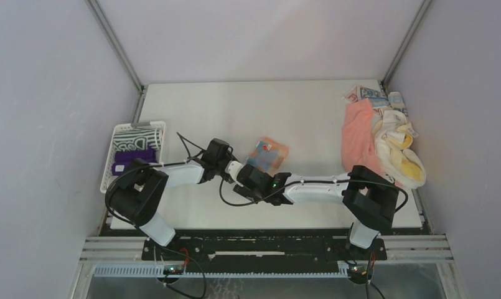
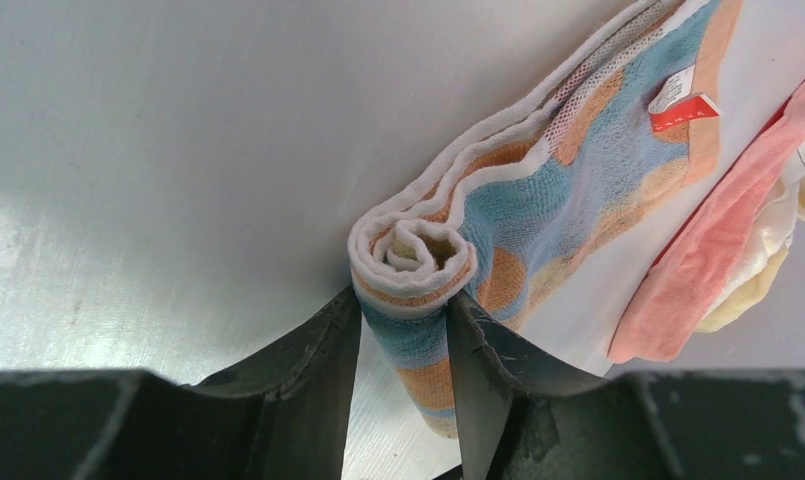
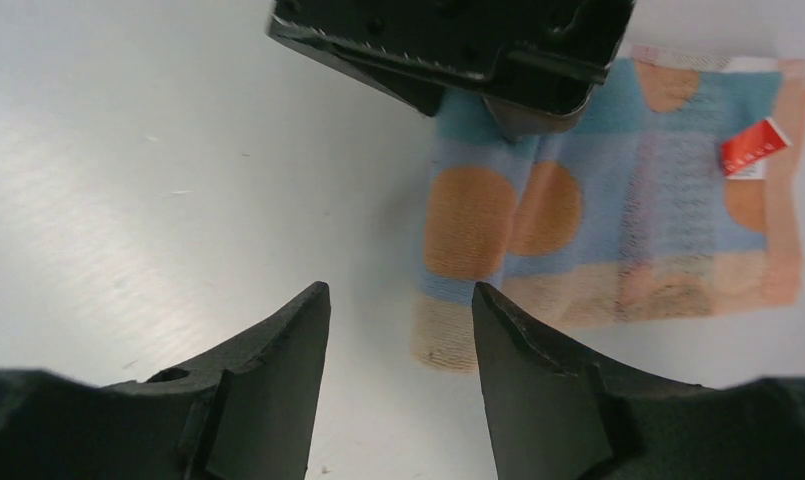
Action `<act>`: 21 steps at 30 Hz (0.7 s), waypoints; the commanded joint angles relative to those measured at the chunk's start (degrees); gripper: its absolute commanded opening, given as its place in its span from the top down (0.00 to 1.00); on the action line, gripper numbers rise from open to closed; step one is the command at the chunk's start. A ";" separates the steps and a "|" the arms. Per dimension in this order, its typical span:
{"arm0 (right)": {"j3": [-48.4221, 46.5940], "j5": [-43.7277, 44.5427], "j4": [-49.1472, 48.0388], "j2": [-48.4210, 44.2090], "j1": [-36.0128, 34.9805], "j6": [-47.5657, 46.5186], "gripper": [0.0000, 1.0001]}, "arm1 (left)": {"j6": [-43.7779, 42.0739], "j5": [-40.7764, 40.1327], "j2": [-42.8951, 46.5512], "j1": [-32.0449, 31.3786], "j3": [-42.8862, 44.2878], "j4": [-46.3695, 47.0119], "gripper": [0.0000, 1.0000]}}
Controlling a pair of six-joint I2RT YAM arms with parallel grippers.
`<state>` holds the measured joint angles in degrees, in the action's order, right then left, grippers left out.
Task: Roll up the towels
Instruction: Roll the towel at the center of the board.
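left pincer (image 2: 403,298) opening on blue-and-orange towel (image 2: 578,170), letting go of rolled end | right pincer (image 3: 400,292) apart, empty, just beside it

The light-blue towel (image 3: 618,210) has round orange patches, a pale peach band and a white back side; its small tag (image 3: 753,150) is red. The salmon-pink towel (image 1: 358,134) is plain, and the cream-yellow towel (image 1: 406,159) too. The basket (image 1: 109,165) is white; in it are a black-and-white striped towel (image 1: 139,134) and a purple towel (image 1: 132,160).
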<state>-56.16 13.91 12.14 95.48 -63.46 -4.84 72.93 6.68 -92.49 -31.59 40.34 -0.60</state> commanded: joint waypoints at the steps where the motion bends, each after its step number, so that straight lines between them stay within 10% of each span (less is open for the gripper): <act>1: -0.13 13.42 -1.13 2.63 -1.93 -4.99 0.46 | -2.96 -3.84 -3.49 -0.49 -1.77 -9.29 0.56; 15: -0.14 15.24 -3.34 14.11 -4.26 -9.82 0.57 | -2.41 -3.05 -2.83 -0.21 -2.45 -9.41 0.55; 21: -0.63 3.65 -1.13 12.23 -1.50 -9.45 0.79 | -1.80 -2.68 -0.11 1.23 -4.80 -8.72 0.54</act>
<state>-57.56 30.76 6.00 106.91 -66.92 -15.44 72.97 6.96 -91.96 -31.29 39.70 -0.08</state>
